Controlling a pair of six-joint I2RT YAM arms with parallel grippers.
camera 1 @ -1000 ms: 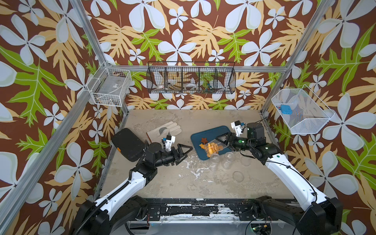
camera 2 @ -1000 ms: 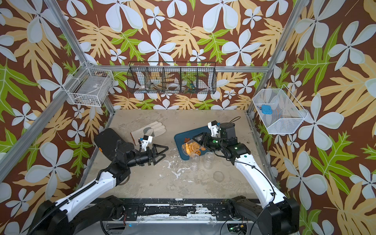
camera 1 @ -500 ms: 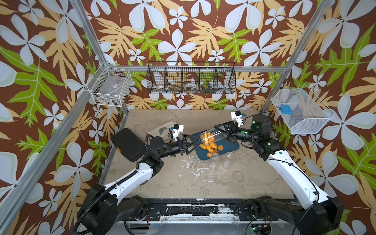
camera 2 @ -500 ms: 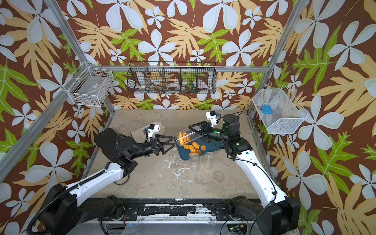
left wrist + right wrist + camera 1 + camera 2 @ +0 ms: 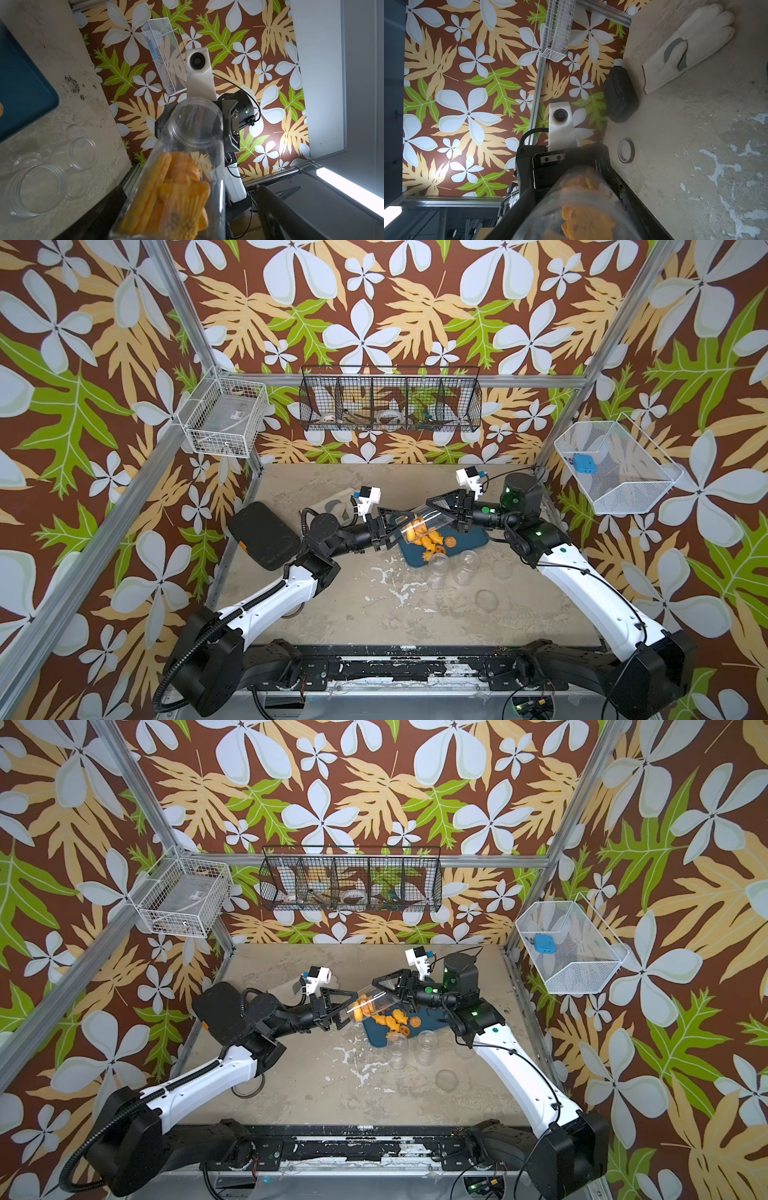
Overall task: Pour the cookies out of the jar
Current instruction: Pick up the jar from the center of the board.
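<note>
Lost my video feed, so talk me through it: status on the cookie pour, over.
Right gripper shut on jar, tilted. Left gripper open at its low end. Some cookies on blue tray, more inside jar. Empty jars at tray's near edge.

Inspection note for you, operator:
- No text, brand, number or sign legible in any view.
- Clear box (image 5: pixel 226 416) in white wire basket (image 5: pixel 208 445): pale patch with dark marks, in both top views too small to read.
- Wrist views: no lettering you can read on any surface.
</note>
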